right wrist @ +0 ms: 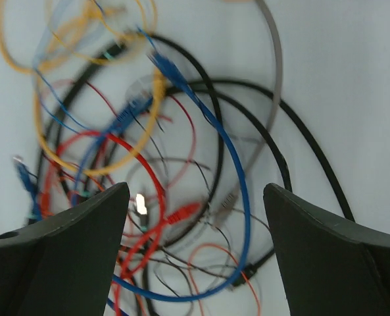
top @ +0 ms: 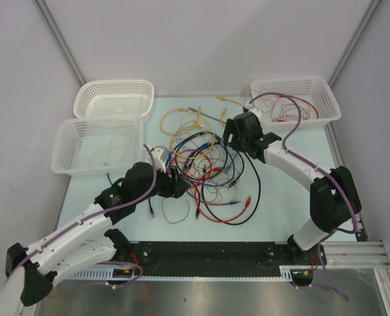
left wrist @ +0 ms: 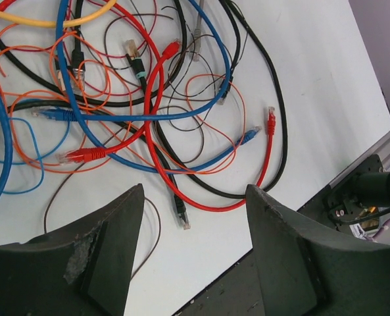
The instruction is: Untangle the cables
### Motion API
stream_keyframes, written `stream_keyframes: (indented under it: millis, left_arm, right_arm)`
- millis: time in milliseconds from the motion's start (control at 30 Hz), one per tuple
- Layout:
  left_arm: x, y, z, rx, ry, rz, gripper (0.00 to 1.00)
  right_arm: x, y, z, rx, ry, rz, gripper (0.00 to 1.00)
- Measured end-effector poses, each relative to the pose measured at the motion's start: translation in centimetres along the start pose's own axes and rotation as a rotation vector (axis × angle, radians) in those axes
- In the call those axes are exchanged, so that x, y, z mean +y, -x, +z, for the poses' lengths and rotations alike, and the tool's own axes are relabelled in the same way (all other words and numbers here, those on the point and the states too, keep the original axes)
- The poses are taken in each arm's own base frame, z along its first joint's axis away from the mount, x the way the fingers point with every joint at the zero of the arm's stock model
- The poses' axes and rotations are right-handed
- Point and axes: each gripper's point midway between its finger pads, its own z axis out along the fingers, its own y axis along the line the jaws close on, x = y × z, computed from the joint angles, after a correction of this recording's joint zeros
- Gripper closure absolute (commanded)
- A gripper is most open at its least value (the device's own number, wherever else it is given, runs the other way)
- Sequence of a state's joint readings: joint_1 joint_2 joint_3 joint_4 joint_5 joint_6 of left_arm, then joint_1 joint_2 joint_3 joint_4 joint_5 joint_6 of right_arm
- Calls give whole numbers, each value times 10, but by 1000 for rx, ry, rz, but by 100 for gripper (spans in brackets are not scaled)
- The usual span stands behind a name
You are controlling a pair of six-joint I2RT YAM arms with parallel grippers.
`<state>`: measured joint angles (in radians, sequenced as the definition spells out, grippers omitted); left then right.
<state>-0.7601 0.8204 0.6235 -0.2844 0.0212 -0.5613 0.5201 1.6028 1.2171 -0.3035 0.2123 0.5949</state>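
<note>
Left end effector [left wrist: 195, 197] and right end effector [right wrist: 196, 194] gape empty.

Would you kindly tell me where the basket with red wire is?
Top view: the basket sits far right on the table, just beyond the right pincer.

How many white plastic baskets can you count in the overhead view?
3. One basket at the far left, a second basket just in front of it, a third basket at the far right. None appears hidden.

Pale table [top: 293, 191], white mesh basket at left rear [top: 89, 99], second white basket just in front [top: 66, 148], third white basket at right rear [top: 326, 99], black rail along near edge [top: 201, 253].
</note>
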Motion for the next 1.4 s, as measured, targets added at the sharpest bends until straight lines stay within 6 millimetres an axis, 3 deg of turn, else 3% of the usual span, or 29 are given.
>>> stream_keyframes:
  millis: [100,300,400,500,633,1033,1133,1200,1233,1267,1400]
  left_arm:
    - [3,1,-4,-9,18,-16,32]
    - [7,0,-8,-21,41,-42,32]
    - [11,-4,-10,-19,46,-45,32]
    - [14,-8,-9,-14,55,-49,32]
    - [16,-11,-6,-1,63,-52,33]
    - [17,-17,-1,25,75,-71,33]
    - [17,-17,-2,20,69,-78,33]
    - [17,-18,-1,26,71,-79,33]
    - [18,-19,-1,30,73,-83,33]
    - [18,-20,0,33,75,-86,33]
    - [19,-22,1,42,81,-87,33]
  right_arm:
    - [-15,-47,0,94,-60,-64,14]
    - [-23,-97,-15,176,-97,-160,18]
    - [-21,-115,-37,189,-71,-206,18]
    - [-2,-129,-64,179,-2,-266,16]
    - [29,-158,-84,206,99,-345,16]
    - [24,-215,-55,365,81,-417,13]
    - [21,-230,-52,408,78,-440,19]
    - [19,-237,-49,429,76,-450,30]
    - [20,-241,-48,439,79,-447,36]
    - [23,-243,-48,445,92,-441,50]
    - [32,-245,-49,447,128,-435,75]
